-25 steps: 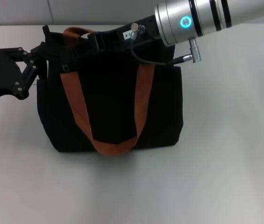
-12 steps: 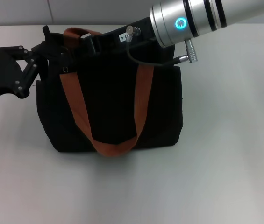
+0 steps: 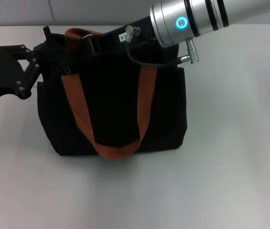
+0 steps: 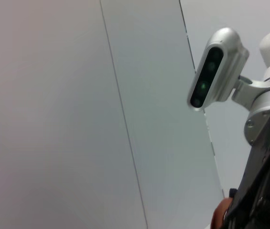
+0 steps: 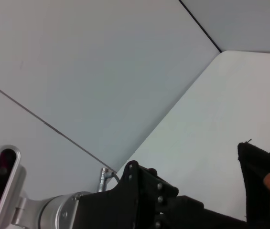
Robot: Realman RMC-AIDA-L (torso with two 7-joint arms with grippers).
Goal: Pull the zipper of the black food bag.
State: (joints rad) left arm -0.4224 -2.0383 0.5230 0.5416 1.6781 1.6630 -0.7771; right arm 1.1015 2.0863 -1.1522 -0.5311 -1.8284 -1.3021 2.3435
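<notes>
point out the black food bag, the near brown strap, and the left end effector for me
black food bag point(image 3: 111, 109), head view, front panel between the strap's two legs.
near brown strap point(image 3: 118, 151), head view, bottom of the hanging loop.
left end effector point(image 3: 46, 45), head view, fingertips at the bag's upper left corner.

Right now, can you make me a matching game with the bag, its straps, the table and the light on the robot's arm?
Things:
1. bag
2. straps
3. table
4. arm light

Colours:
A. white
B. glowing blue
C. black
D. rust-brown

Pairs: 1-C, 2-D, 3-A, 4-B
</notes>
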